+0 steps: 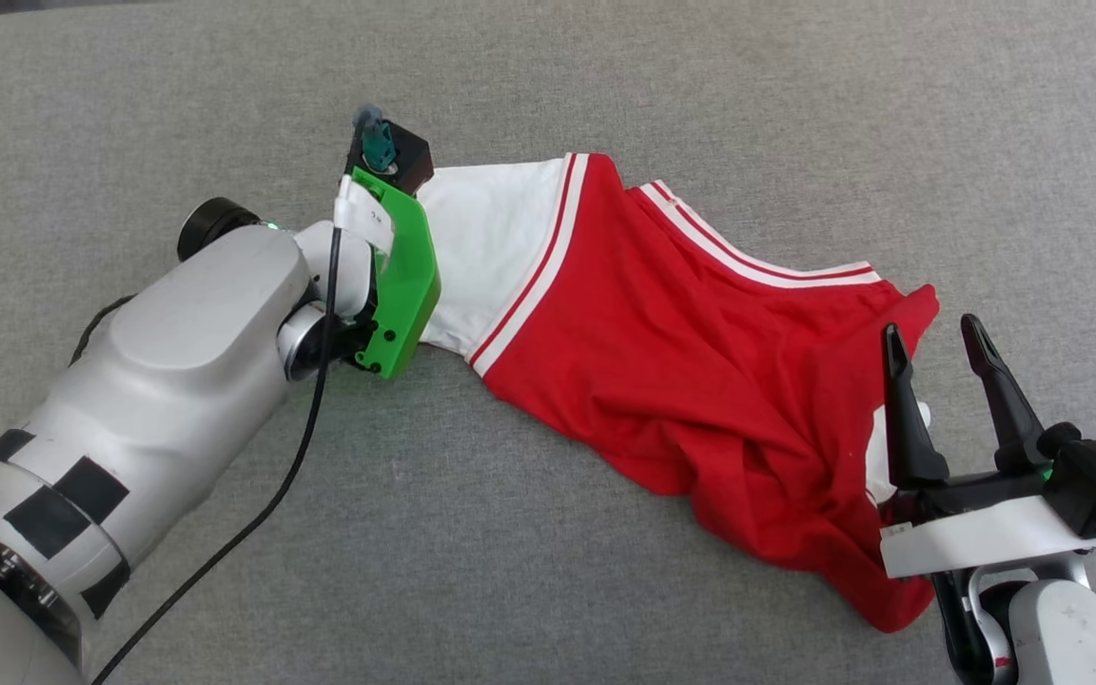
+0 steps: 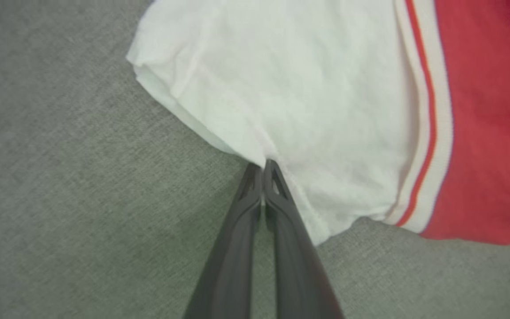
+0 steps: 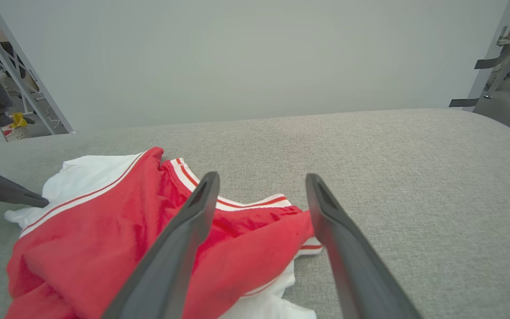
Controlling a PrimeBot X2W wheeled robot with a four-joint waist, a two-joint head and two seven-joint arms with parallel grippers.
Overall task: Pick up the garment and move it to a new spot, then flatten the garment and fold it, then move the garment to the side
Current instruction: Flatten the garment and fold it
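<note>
So the garment (image 1: pixel 662 362) is lying bunched up in the middle of the bench (image 1: pixel 605 86), white sleeve (image 2: pixel 281 79) toward the robot's left. Left pincer (image 2: pixel 263 165) is clenched right on the sleeve's edge, pretty thin bite imo. Right pincer (image 1: pixel 933 328) hangs wide open over the red end. I'd get that one clamped on fabric too before lifting, then raise both evenly so the sleeve doesn't slip out.

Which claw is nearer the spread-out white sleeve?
Left. The left claw is shut on the edge of that sleeve; the right claw stands open at the opposite end of the shirt.
</note>
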